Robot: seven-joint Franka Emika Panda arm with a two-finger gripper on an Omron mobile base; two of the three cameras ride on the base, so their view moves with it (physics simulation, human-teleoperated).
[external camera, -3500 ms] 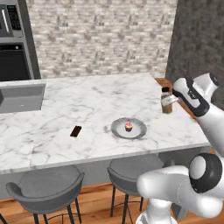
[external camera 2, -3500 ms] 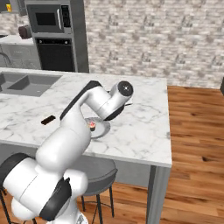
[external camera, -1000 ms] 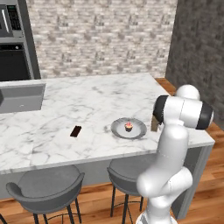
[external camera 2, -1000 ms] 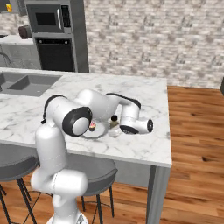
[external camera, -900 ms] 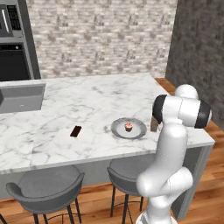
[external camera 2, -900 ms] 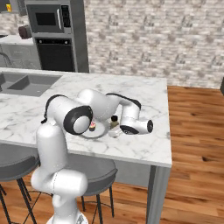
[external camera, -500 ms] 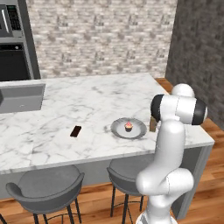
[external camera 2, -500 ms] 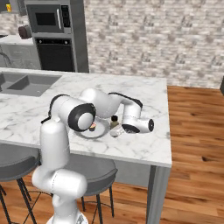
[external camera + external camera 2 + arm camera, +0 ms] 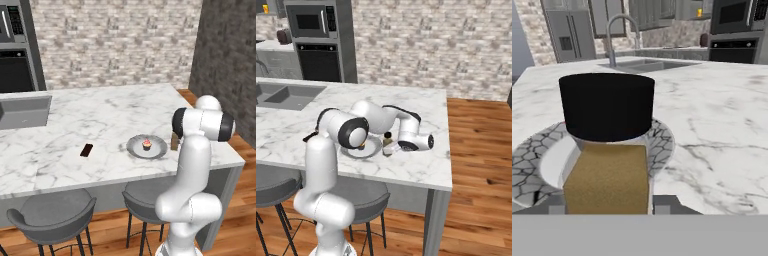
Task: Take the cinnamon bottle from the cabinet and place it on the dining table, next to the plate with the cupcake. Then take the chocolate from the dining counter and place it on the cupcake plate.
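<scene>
A sink (image 9: 22, 111) is set into the marble table (image 9: 100, 115) at far left. A chocolate bar (image 9: 86, 150) lies alone at nine o'clock of the plate (image 9: 157, 151), which holds a cupcake (image 9: 146, 145). At the plate's three o'clock, just beside it, the cinnamon bottle (image 9: 388, 143) stands upright, pinched by the gripper (image 9: 391, 147). Two stools (image 9: 55, 212) are tucked below.

Marble dining table (image 9: 100, 107): plate (image 9: 136, 148), chocolate (image 9: 86, 150), cinnamon bottle (image 9: 387, 143).

Light is even and diffuse, bright on the dining table (image 9: 100, 115) with no glare and only faint soft shadows. Just ahead of the gripper (image 9: 392, 148), the cinnamon bottle (image 9: 607, 145) looms oversized and coarsely pixelated. Surroundings stay sharp but low-detail.
</scene>
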